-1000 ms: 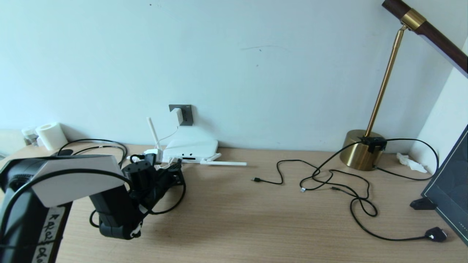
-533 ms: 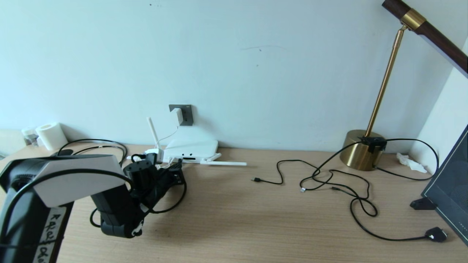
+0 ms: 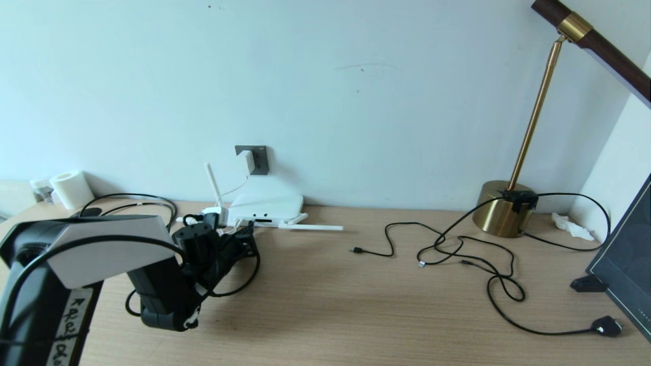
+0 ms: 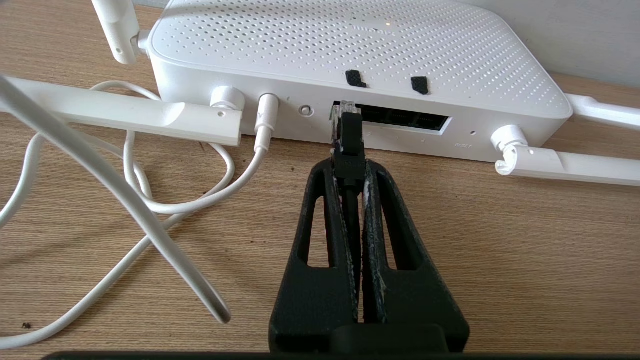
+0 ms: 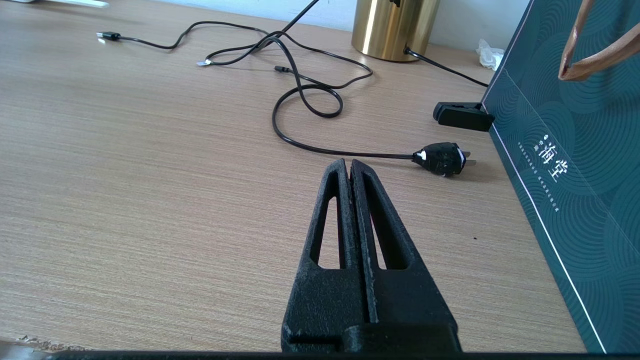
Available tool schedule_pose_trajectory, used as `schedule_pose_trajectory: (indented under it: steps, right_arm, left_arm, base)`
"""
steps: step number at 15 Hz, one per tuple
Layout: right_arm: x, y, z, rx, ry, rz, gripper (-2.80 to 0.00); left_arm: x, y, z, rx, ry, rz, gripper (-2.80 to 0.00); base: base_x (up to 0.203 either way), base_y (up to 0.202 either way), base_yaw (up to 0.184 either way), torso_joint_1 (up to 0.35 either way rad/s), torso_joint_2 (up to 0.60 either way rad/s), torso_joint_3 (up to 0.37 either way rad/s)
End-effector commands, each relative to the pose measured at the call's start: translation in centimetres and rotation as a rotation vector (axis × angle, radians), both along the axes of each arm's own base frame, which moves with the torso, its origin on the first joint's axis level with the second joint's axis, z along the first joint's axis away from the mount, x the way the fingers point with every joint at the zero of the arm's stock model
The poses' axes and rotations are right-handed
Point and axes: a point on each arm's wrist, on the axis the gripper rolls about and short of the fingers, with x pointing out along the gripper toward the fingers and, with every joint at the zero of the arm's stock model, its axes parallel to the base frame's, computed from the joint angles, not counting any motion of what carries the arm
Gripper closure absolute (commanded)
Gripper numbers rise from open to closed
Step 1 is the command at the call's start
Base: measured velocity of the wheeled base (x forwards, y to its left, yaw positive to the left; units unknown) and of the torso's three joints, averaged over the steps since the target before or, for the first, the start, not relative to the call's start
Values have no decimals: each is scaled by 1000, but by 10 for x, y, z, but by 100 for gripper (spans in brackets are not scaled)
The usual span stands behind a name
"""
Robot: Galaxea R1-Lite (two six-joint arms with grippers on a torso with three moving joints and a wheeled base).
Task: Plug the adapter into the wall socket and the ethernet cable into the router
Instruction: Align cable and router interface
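Note:
The white router [image 3: 267, 207] lies flat against the wall, its dark port row [image 4: 400, 117] facing me. My left gripper [image 4: 349, 167] is shut on the black ethernet cable [image 4: 348, 145] just behind its plug. The clear tip [image 4: 342, 107] sits at the left end of the port row; how deep it goes I cannot tell. In the head view the left gripper [image 3: 243, 238] is low over the desk just in front of the router. The white adapter [image 3: 247, 161] sits in the dark-grey wall socket [image 3: 260, 160], and its white cord [image 4: 150, 202] runs to the router. My right gripper [image 5: 348, 162] is shut and empty over bare desk.
White stick antennas [image 4: 125, 112] lie on the desk on both sides of the ports. Thin black cables [image 3: 457, 251] sprawl at the right, ending in a black mains plug [image 5: 442, 159]. A brass lamp base [image 3: 501, 208], a dark teal bag [image 5: 575, 165] and a paper roll [image 3: 71, 189] stand around.
The left arm has shifted only very slightly in front of the router. Nothing else has moved.

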Motion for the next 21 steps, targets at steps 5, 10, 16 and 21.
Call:
schedule_pose_trajectory:
  steps: [5,10,16,21]
  right_arm:
    - [0,0,0,-1,2,1,0]
    - [0,0,0,-1,2,1,0]
    - [0,0,0,-1,2,1,0]
    - [0,0,0,-1,2,1,0]
  left_arm:
    - [0,-1,1,-3,-9,-2,0]
    - [0,-2,1,-3,-9,-4,0]
    - [3,-2,2,-3,-10,-1,0]
    - [4,-2,2,-3,-9,-2,0]
  base:
    - [0,0,0,0,0,0]
    - [0,0,0,0,0,0]
    - [0,0,0,0,0,0]
    - [0,0,0,0,0,0]
